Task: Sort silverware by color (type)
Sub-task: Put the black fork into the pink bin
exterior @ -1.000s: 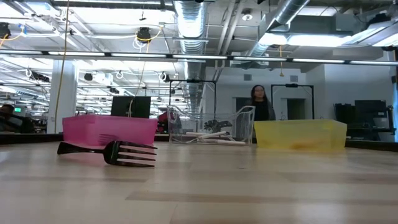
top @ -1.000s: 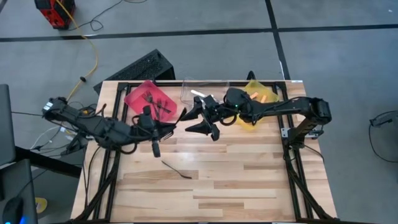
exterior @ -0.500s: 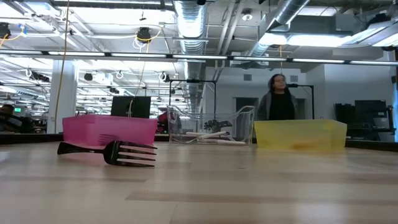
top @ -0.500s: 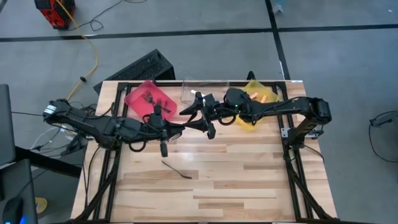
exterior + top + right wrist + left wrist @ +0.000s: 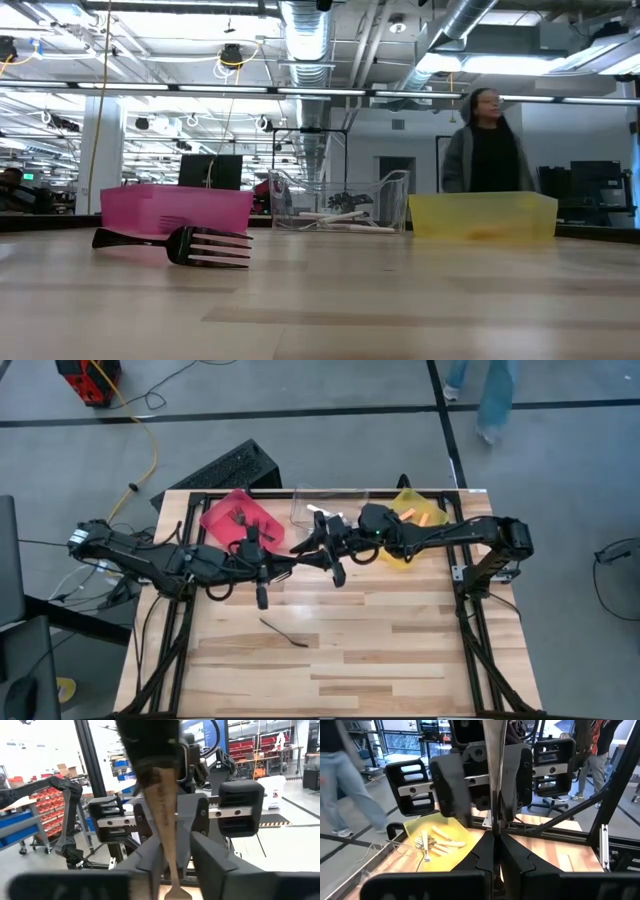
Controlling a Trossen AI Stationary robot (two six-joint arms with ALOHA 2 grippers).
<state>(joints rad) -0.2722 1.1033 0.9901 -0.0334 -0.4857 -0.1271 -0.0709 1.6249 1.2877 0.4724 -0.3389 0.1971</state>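
**Both grippers meet on one fork in front of the clear bin**

The left gripper (image 5: 288, 563) and the right gripper (image 5: 306, 546) face each other tip to tip above the table (image 5: 400, 650), just in front of the clear bin (image 5: 312, 506). The left gripper is pressed together on the thin handle of a silver fork (image 5: 493, 780), which runs straight out from its fingertips toward the right gripper. The right gripper's two fingers (image 5: 454, 787) stand on either side of that fork, close to it. From the right wrist the fork (image 5: 164, 820) lies between the fingers, nearer to one than to the other, and I cannot tell whether they pinch it yet or only flank it.

A red bin (image 5: 232, 520) sits left of the clear bin and holds dark forks (image 5: 243, 516). A yellow bin (image 5: 416, 520) sits right of the clear bin, and orange-handled forks (image 5: 440, 841) lie in it. Pale pieces show in the clear bin, too small to name.

One black fork (image 5: 283, 632) lies alone on the table, well in front of the clear bin and to its left. At table height it rests on its side with the tines pointing right.

Beyond the table, behind the yellow bin, a person (image 5: 487, 140) stands in the room
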